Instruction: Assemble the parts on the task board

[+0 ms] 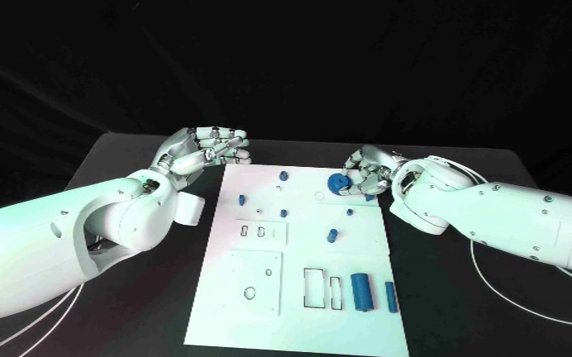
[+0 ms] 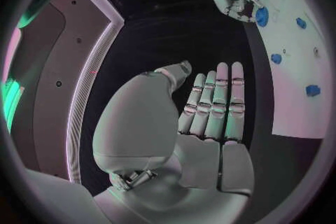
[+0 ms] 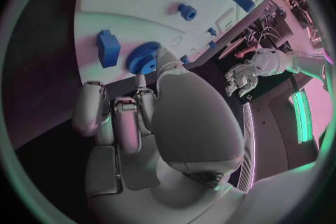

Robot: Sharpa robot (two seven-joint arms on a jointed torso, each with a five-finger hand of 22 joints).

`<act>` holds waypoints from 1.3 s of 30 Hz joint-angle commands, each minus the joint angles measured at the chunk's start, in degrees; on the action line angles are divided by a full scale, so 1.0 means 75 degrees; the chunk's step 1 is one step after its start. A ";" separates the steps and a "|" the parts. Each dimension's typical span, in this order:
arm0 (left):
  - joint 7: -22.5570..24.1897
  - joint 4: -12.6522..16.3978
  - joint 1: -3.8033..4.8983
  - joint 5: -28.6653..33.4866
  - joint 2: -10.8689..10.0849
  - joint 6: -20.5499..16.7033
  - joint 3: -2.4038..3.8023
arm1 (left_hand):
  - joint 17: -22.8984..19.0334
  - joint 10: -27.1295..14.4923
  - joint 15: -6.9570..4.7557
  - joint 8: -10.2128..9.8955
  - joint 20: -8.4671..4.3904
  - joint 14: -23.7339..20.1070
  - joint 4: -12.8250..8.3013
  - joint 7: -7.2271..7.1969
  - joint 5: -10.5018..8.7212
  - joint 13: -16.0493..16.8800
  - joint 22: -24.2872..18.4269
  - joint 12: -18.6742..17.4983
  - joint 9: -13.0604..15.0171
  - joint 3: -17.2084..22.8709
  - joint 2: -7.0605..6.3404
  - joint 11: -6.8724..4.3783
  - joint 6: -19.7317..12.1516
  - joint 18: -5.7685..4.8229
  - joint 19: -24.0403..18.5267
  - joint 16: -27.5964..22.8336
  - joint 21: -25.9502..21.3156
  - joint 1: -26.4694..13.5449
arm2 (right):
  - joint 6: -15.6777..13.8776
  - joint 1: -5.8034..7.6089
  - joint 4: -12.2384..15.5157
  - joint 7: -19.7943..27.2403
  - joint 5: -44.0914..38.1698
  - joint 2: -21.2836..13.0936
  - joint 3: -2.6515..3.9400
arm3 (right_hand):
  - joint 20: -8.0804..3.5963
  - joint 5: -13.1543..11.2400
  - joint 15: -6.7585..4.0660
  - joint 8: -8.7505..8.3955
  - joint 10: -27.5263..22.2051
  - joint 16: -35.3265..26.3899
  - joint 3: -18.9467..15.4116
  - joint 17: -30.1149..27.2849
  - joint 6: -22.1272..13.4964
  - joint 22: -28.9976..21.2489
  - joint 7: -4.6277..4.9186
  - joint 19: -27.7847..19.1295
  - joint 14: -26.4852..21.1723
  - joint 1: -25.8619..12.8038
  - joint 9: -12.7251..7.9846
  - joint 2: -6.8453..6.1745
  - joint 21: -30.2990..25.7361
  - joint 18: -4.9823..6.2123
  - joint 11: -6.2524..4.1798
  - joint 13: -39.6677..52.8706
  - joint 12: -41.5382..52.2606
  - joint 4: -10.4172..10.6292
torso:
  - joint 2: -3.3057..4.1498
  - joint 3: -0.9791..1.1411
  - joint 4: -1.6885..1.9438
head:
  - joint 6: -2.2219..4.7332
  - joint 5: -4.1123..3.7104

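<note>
Silver right hand (image 1: 367, 171): fingers pinch the blue gear (image 1: 340, 182) at the far right part of the white task board (image 1: 262, 200).
Gear: low over the board, beside a blue block (image 3: 107, 47); whether seated, I cannot tell.
Left hand (image 1: 205, 149): holds nothing, fingers straight, just off the board's far-left corner.
Risk: gear may tilt and jam or slip if released off-centre; fingers could knock the block.
Writing: none readable.

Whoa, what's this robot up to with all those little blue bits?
It is fitting small blue parts onto a white task board. Its right hand is at the board's far edge, fingers on a blue gear. Its left hand is raised beside the board's left edge, holding nothing. Other blue pieces sit around the board, including two cylinders near the front.
</note>
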 commanded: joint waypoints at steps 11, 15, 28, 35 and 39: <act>0.0006 0.0017 0.0008 0.0026 -0.0002 0.0168 0.0006 | 0.0009 0.0025 0.0004 -0.0043 -0.0001 0.0028 -0.0016 0.0167 -0.0034 0.0010 0.0007 -0.0036 -0.0008 0.0034 0.0055 0.0027 -0.0063 0.0085 0.0000 -0.0044 0.0053 -0.0050 | 0.0193 -0.0034 -0.0124 0.0077 0.0106 0.0113 0.0001 | 0.0005 0.0043 0.0026 0.0124 0.0301 0.0117 0.0131 0.1201 0.0211 0.0230 -0.0026 0.0169 0.0646 0.0080 0.0001 0.0305 0.0191 -0.0175 -0.0020 0.0882 0.0647 -0.0007 | -0.0002 0.0013 -0.0009 | -0.0039 0.0004; -0.0004 0.0017 0.0008 0.0026 -0.0002 0.0176 0.0006 | 0.0027 0.0034 0.0005 -0.0051 0.0001 0.0026 -0.0032 0.0163 -0.0034 0.0011 0.0005 -0.0060 -0.0010 0.0046 0.0056 0.0026 -0.0065 0.0084 -0.0010 -0.0062 0.0060 -0.0070 | 0.0186 -0.0040 -0.0152 0.0024 0.0085 0.0143 0.0001 | 0.0002 0.0045 0.0023 0.0121 0.0316 0.0121 0.0203 0.1216 0.0249 0.0260 -0.0029 0.0184 0.0648 0.0082 -0.0013 0.0369 0.0211 -0.0180 -0.0022 0.0914 0.0679 0.0002 | -0.0001 0.0012 -0.0008 | -0.0035 0.0000; -0.0044 0.0006 0.0008 0.0026 0.0005 0.0219 0.0006 | 0.0027 0.0034 0.0005 -0.0051 0.0001 0.0026 -0.0032 0.0163 -0.0034 0.0011 0.0005 -0.0060 -0.0010 0.0046 0.0056 0.0026 -0.0065 0.0084 -0.0010 -0.0062 0.0060 -0.0070 | 0.0139 -0.0102 -0.0081 -0.0264 -0.1071 0.0198 0.0000 | -0.0034 0.0044 -0.0027 0.0195 0.0436 0.0149 0.0417 0.1315 0.0607 0.0403 -0.0114 0.0257 0.0666 0.0154 -0.0038 0.0305 0.0308 -0.0206 -0.0091 0.1116 0.0885 -0.0009 | -0.0002 0.0011 0.0001 | -0.0061 -0.0009; -0.0063 0.0009 0.0008 0.0026 0.0003 0.0293 0.0006 | 0.0034 0.0033 0.0008 -0.0057 0.0003 0.0024 -0.0031 0.0167 -0.0034 0.0010 0.0004 -0.0073 -0.0012 0.0045 0.0053 0.0030 -0.0071 0.0083 -0.0016 -0.0070 0.0061 -0.0089 | -0.0234 -0.0141 0.0093 -0.0419 -0.1669 0.0163 0.0000 | -0.0084 0.0040 -0.0087 0.0252 0.0478 0.0159 0.0560 0.1356 0.0876 0.0488 -0.0199 0.0301 0.0673 0.0108 -0.0045 0.0278 0.0362 -0.0221 -0.0163 0.1181 0.0949 0.0010 | -0.0017 0.0003 -0.0003 | -0.0032 -0.0003; -0.0060 0.0004 0.0007 0.0026 0.0003 0.0327 0.0006 | 0.0034 0.0033 0.0008 -0.0057 0.0003 0.0024 -0.0031 0.0167 -0.0034 0.0010 0.0004 -0.0073 -0.0012 0.0045 0.0053 0.0030 -0.0071 0.0083 -0.0016 -0.0070 0.0061 -0.0089 | -0.0661 -0.0156 0.0260 -0.0599 -0.2176 0.0139 0.0001 | -0.0109 0.0037 -0.0111 0.0253 0.0511 0.0170 0.0598 0.1406 0.0952 0.0578 -0.0226 0.0358 0.0682 -0.0014 -0.0053 0.0263 0.0432 -0.0243 -0.0189 0.1224 0.0993 0.0024 | -0.0010 0.0015 0.0007 | -0.0008 -0.0004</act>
